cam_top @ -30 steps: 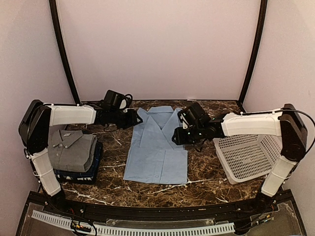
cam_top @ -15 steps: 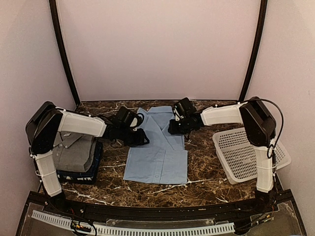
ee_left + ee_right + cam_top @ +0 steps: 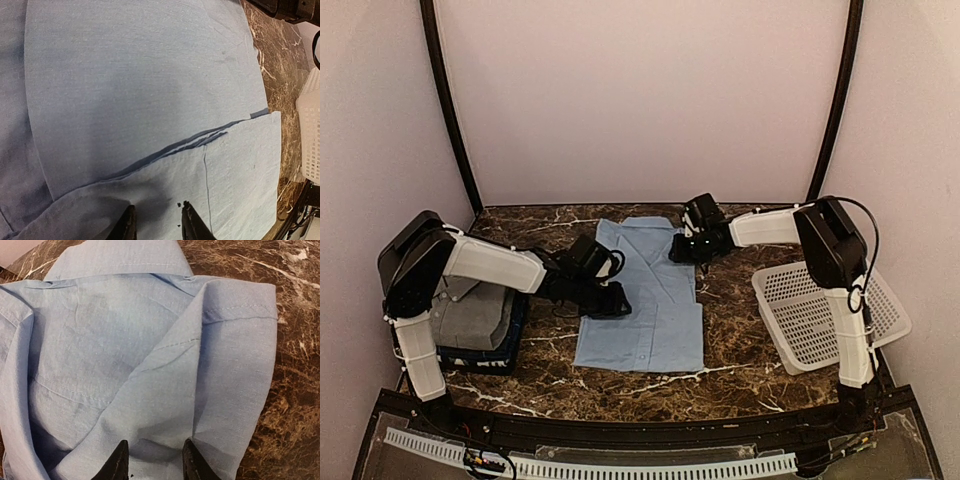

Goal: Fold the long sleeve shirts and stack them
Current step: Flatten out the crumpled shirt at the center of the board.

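Observation:
The light blue shirt [image 3: 645, 295] lies flat in the middle of the table, sleeves folded in, collar at the far end. My left gripper [image 3: 618, 303] is low over its left edge, about halfway down; in the left wrist view [image 3: 156, 222] its jaws are apart with cloth [image 3: 150, 100] under them. My right gripper [image 3: 680, 250] is low over the shirt's far right shoulder; in the right wrist view [image 3: 152, 460] its jaws are apart over the cloth [image 3: 150, 355]. The folded grey shirt [image 3: 470, 315] lies on the dark navy one [image 3: 510, 345] at the left.
A white lattice basket [image 3: 830, 315] stands at the right, tilted, under the right arm. The table is dark brown marble [image 3: 740, 345]. Pale walls close in the back and sides; a rail runs along the near edge.
My left gripper has moved toward me down the shirt's left edge and lower. My right gripper has swung to the far right shoulder of the shirt and dropped onto it.

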You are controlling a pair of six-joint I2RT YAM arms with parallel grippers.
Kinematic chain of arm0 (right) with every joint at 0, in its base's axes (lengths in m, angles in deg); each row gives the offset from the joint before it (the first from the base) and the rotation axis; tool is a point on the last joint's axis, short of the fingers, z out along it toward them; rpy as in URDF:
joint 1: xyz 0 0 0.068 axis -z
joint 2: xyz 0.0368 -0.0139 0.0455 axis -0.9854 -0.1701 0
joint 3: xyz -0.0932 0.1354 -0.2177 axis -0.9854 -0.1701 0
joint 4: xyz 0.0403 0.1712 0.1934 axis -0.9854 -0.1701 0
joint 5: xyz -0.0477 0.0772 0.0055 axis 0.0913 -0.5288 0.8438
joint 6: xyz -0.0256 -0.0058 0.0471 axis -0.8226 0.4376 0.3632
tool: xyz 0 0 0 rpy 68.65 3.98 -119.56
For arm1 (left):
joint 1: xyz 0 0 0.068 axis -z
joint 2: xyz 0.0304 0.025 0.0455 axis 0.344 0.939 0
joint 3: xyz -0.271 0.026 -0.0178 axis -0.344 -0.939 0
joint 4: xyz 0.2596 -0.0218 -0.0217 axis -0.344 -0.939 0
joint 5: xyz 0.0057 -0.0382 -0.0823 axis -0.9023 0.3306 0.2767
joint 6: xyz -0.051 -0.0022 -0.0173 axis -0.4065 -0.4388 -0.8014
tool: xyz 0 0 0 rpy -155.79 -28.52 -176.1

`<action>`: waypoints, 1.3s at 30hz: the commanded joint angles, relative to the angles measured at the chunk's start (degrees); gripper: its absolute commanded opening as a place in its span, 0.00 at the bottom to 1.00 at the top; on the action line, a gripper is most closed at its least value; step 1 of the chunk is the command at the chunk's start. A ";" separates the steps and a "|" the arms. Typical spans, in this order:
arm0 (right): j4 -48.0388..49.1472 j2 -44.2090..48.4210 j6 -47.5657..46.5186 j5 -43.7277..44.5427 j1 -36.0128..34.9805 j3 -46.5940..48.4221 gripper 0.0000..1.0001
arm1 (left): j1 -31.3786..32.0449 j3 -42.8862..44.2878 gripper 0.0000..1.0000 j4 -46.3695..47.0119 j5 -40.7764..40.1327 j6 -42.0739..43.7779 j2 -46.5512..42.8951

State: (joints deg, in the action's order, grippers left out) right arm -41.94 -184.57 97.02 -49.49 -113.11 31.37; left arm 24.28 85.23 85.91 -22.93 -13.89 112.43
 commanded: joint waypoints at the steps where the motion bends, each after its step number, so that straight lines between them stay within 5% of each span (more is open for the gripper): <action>1: -2.03 -2.79 -1.73 -1.77 1.39 2.31 0.35 | 0.16 3.49 0.30 -4.62 -3.46 0.39 -0.51; 11: -2.61 9.66 -4.89 -2.85 0.97 -4.88 0.41 | -2.74 4.03 0.31 -12.36 -9.33 1.55 -8.06; 24: -2.01 29.99 -1.28 1.74 -7.07 -31.71 0.46 | -6.39 -4.55 0.35 -10.15 -3.13 1.60 -10.69; 31: -0.48 34.48 2.74 1.89 -8.09 -40.08 0.47 | -6.52 -4.93 0.36 -8.23 -2.57 1.43 -9.30; 39: 1.21 32.82 3.17 1.04 -8.08 -39.34 0.47 | -6.54 -4.10 0.36 -8.38 -4.09 1.77 -7.76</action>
State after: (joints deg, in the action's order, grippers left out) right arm -43.49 -151.65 99.14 -48.64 -121.09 -9.00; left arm 17.92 81.21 77.28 -26.49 -12.78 104.19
